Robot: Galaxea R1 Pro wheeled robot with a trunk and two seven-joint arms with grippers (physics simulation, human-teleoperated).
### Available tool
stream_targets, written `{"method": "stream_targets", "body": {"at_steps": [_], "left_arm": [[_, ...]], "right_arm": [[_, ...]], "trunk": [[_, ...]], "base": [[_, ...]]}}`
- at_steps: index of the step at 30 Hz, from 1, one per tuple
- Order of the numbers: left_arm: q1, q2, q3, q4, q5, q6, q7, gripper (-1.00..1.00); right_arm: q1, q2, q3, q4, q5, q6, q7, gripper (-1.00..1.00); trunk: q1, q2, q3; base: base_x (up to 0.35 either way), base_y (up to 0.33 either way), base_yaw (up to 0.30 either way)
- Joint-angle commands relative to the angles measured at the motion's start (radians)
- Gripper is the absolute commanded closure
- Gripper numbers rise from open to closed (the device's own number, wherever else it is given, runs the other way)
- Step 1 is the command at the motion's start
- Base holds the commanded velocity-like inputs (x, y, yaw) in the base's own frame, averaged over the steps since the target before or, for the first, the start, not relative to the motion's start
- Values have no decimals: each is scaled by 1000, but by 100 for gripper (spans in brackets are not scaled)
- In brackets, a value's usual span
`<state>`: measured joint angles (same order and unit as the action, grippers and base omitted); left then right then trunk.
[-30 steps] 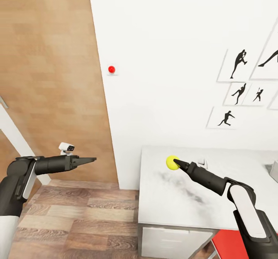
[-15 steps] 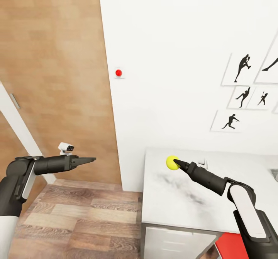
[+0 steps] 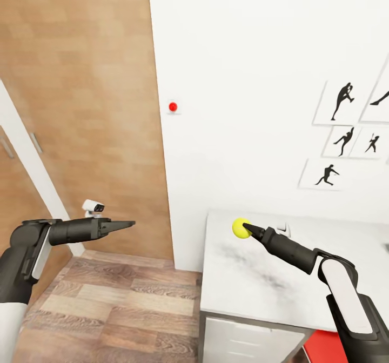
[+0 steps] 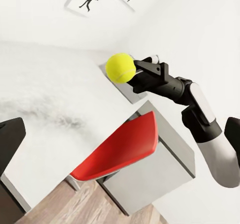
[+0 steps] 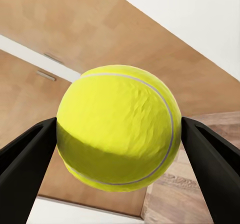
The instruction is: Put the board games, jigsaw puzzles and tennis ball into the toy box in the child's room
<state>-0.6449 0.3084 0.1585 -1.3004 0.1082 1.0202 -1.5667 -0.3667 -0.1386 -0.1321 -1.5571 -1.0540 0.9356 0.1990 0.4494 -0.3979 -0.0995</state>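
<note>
Tennis ball point(image 3: 241, 228): yellow-green, clamped between the two fingers of the right pincer point(image 3: 246, 227); the right wrist view shows a dark finger point(image 5: 25, 159) pressed on each side. Held above the near-left part of the surface point(image 3: 243, 282), clear of it.

Right arm: stretched forward over the surface, pose unchanged across the last second.

Left pincer point(image 3: 127, 224): carries nothing, pointed forward over the wood-plank floor point(image 3: 108, 303); whether its fingers are parted or together cannot be told.

Change: the whole head view has slid, with the wall pictures point(image 3: 343, 136), the red wall button point(image 3: 173, 106) and the surface's edge all shifted rightward together while both arms sit at the same place in frame. Judged a turn of the robot, not a move of the things. Likely the ball is in transit and a search for the toy box is under way.

Edges and room: surface's left edge and near edge lie below the ball; white wall behind; wooden door panel point(image 3: 81, 109) to the left. A red chair point(image 4: 120, 151) is tucked under the surface. Open floor lies to the left.
</note>
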Motion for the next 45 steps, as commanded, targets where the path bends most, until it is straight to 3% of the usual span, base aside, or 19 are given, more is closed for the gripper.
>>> {"method": "stream_targets", "body": {"at_steps": [1, 6, 9, 12, 20, 37, 45], "left_arm": [[-1, 0, 0, 0, -1, 11, -4, -100], [-1, 0, 0, 0, -1, 11, -4, -100], [4, -11, 3, 12, -1, 12, -4, -100], [4, -11, 4, 12, -1, 12, -4, -100], [5, -10, 22, 22, -1, 11, -4, -100], [5, -9, 23, 23, -1, 11, -4, -100], [5, -9, 23, 23, -1, 11, -4, -100]], "right_arm": [[-1, 0, -1, 0, 9, 5, 11, 100], [-1, 0, -2, 0, 9, 4, 11, 100], [-5, 17, -1, 2, 14, 5, 10, 100], [-5, 18, -1, 2, 15, 5, 9, 100], [4, 6, -1, 9, 48, 5, 6, 100], [5, 4, -1, 11, 49, 6, 9, 100], [5, 4, -1, 11, 49, 6, 11, 100]], "trunk": [[1, -2, -1], [1, -2, 1], [1, -2, 1], [1, -2, 1], [1, -2, 1], [1, -2, 1], [1, -2, 1]], "base": [[-34, -167, 76], [-24, -149, 26], [0, 0, 0], [0, 0, 0], [0, -17, 0], [0, -102, -4], [0, -6, -197]]}}
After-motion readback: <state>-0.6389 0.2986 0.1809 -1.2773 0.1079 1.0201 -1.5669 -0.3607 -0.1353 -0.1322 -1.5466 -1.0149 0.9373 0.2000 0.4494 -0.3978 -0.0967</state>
